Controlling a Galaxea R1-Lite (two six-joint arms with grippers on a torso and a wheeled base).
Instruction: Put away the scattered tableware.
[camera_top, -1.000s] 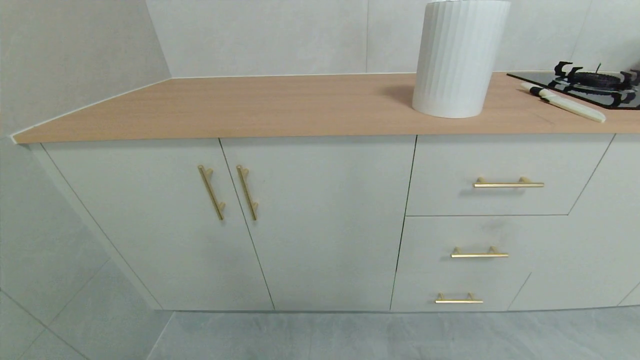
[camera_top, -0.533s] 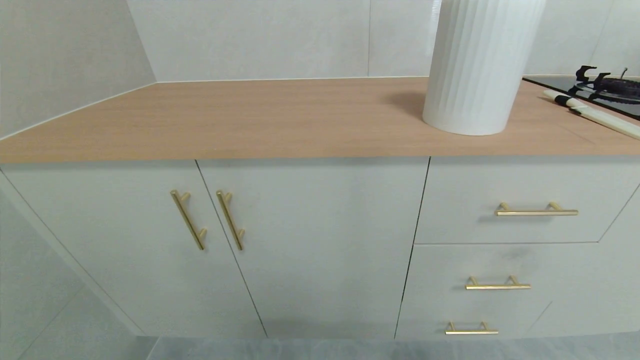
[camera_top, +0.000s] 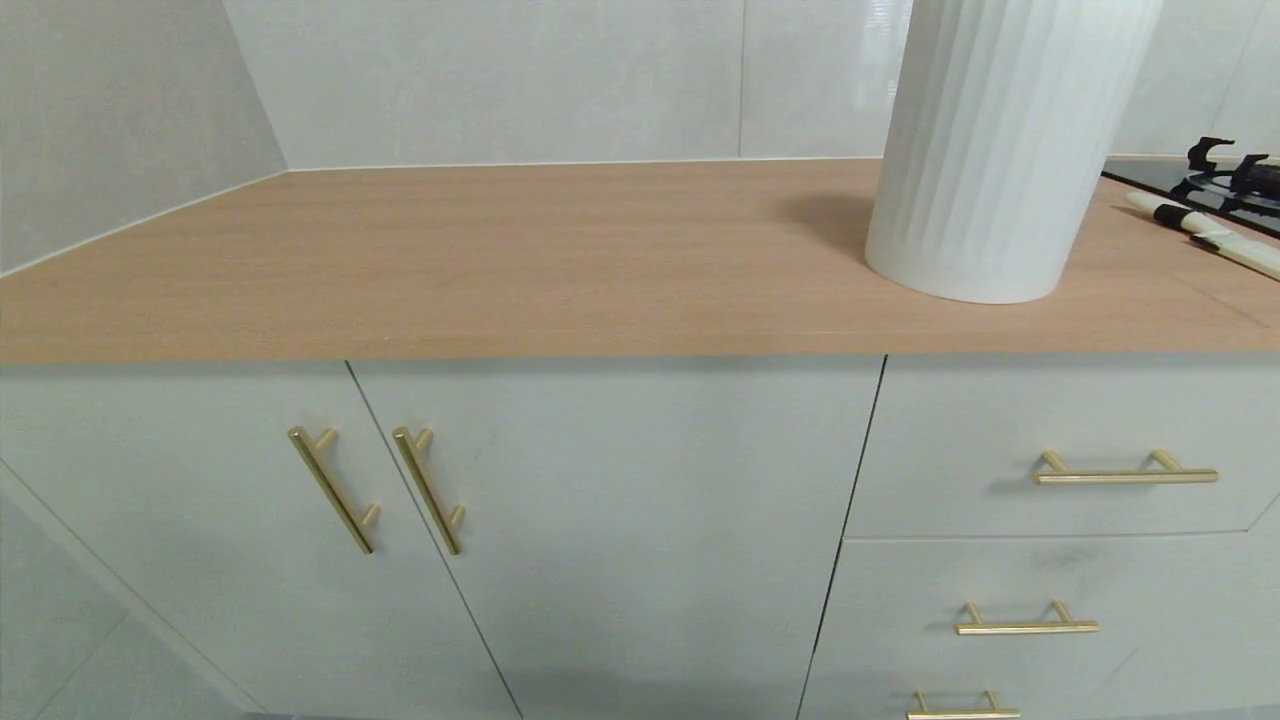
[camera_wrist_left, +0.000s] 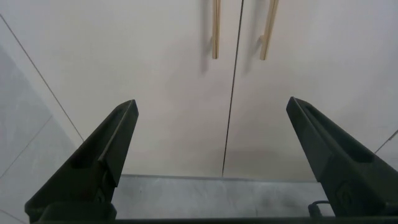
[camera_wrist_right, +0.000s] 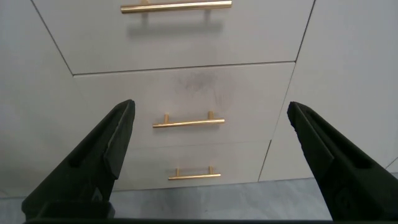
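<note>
Both claws are spread wide and empty: right gripper (camera_wrist_right: 209, 106) down by the drawers (camera_wrist_right: 180, 87), left gripper (camera_wrist_left: 211, 104) facing the cabinet doors (camera_wrist_left: 155, 93). The cream utensil (camera_top: 1210, 232) lies way above them on the countertop (camera_top: 500, 260), far right, slanted beside the stove (camera_top: 1230, 172), so I'd say right arm's closer.

— Tableware lying out?
— Cream utensil (camera_top: 1190, 224) with a black band, flat on the wooden countertop (camera_top: 500, 260) at far right, its tip cut off.
— Anything close by?
— Tall white ribbed holder (camera_top: 1000, 150), upright, just beside.
</note>
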